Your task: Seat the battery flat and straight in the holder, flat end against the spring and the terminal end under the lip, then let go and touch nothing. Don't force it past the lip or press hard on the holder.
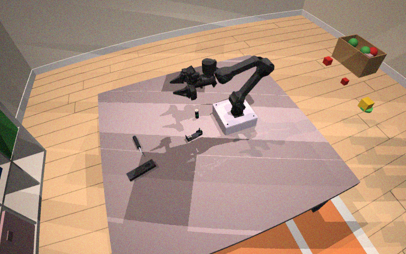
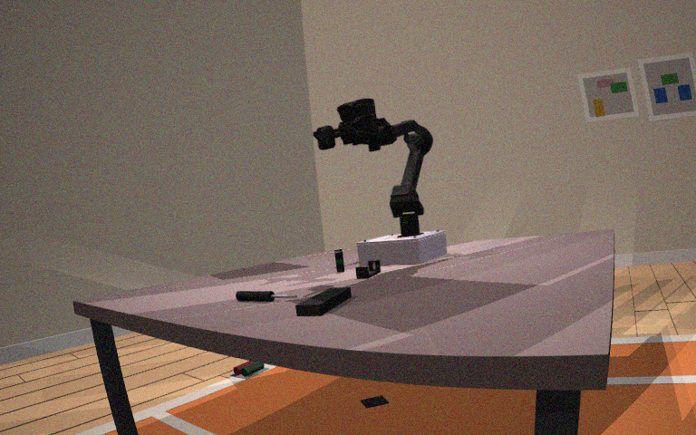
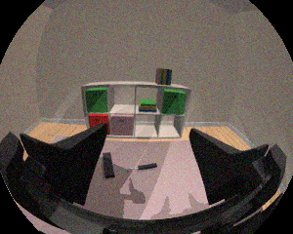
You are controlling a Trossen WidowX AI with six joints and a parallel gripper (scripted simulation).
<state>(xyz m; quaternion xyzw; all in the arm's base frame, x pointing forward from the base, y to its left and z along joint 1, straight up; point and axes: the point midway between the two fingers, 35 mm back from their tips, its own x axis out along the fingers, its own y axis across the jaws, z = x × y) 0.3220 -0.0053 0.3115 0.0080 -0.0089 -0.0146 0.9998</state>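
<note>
The battery (image 1: 196, 114) (image 2: 339, 260) is a small dark cylinder with a green band and a pale top, standing upright on the table. The holder (image 1: 194, 135) (image 2: 367, 269) is a small black open cradle with raised ends, on the table a little away from the battery. My gripper (image 1: 171, 87) (image 3: 149, 130) is open and empty, its fingers wide apart. It is held level, high above the table, well above the battery and holder. Neither of them shows in the wrist view. The spring and the lip are too small to tell apart.
A screwdriver (image 1: 137, 143) (image 2: 257, 295) (image 3: 147, 167) and a black oblong block (image 1: 141, 170) (image 2: 323, 301) (image 3: 108, 165) lie on the table (image 1: 246, 194) beyond the holder. The arm's white base box (image 1: 239, 125) (image 2: 390, 252) stands near the battery and holder.
</note>
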